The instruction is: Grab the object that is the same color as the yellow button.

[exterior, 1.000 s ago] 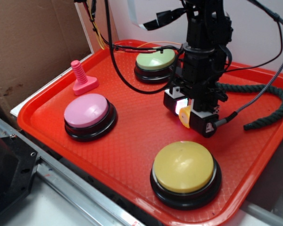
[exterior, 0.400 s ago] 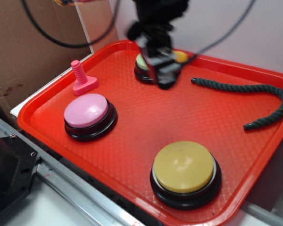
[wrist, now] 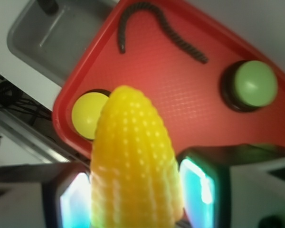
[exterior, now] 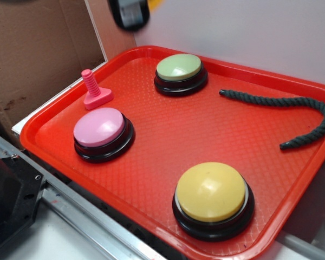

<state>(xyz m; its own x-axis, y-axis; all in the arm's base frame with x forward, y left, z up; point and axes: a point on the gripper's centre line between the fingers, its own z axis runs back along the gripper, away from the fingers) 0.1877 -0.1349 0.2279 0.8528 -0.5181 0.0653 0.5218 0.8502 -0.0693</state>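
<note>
The gripper (wrist: 133, 199) is closed on the yellow toy corn (wrist: 133, 161), its two lit fingers (wrist: 197, 190) pressed against the ridged sides, the cob's tapered tip pointing away from the wrist camera. In the exterior view the gripper (exterior: 129, 12) sits at the top edge, high above the red tray (exterior: 43, 127). Well below the tool lie the yellow button (exterior: 210, 192), the green button (exterior: 179, 67), the pink button (exterior: 98, 127), a pink screw toy (exterior: 92, 89) and a dark rope (exterior: 292, 105).
</note>
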